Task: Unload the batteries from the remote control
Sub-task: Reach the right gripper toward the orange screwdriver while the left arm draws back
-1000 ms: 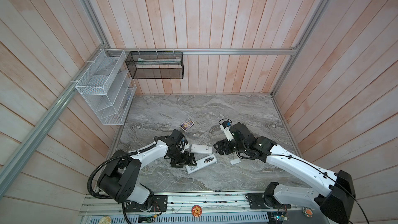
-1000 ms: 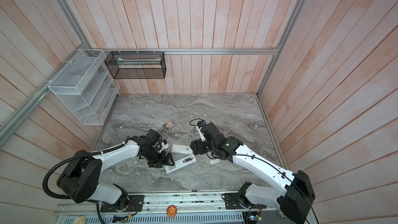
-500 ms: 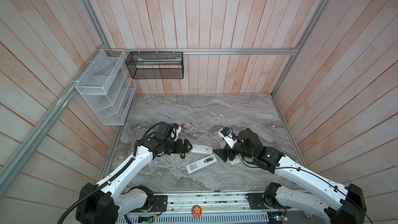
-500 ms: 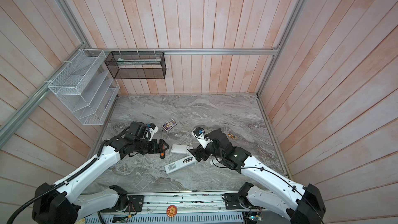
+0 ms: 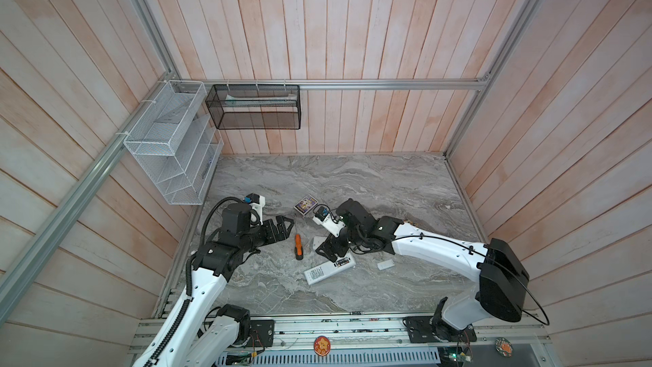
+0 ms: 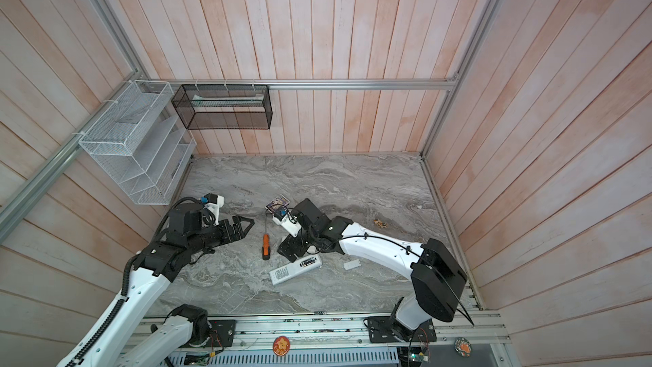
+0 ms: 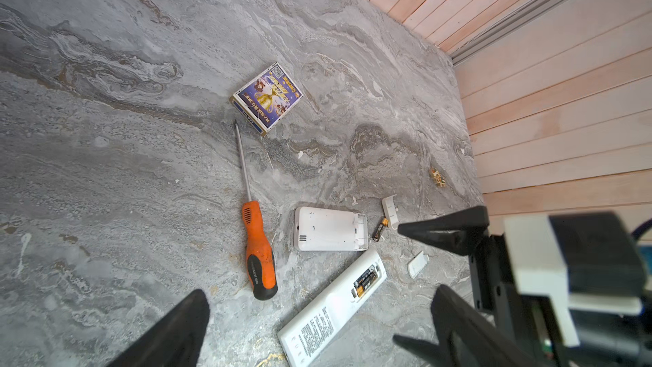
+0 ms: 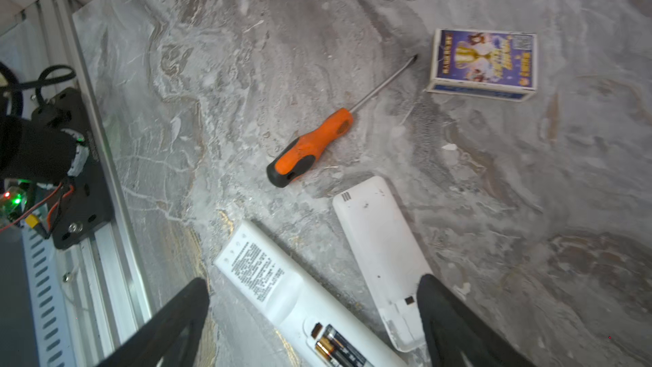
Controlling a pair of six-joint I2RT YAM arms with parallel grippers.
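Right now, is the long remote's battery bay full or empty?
Full: two batteries lie in the uncovered bay of the long remote.

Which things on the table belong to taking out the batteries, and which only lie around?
Job: long remote, its two batteries, short remote, loose battery, cover plate, second cover plate; maybe the screwdriver.
Lying about: purple box, gold trinket.

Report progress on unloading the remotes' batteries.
Done: the shorter remote looks emptied, with one loose battery beside it. In hand: nothing; the left hand and right hand are both open. Left: two batteries sit in the open bay of the longer remote.
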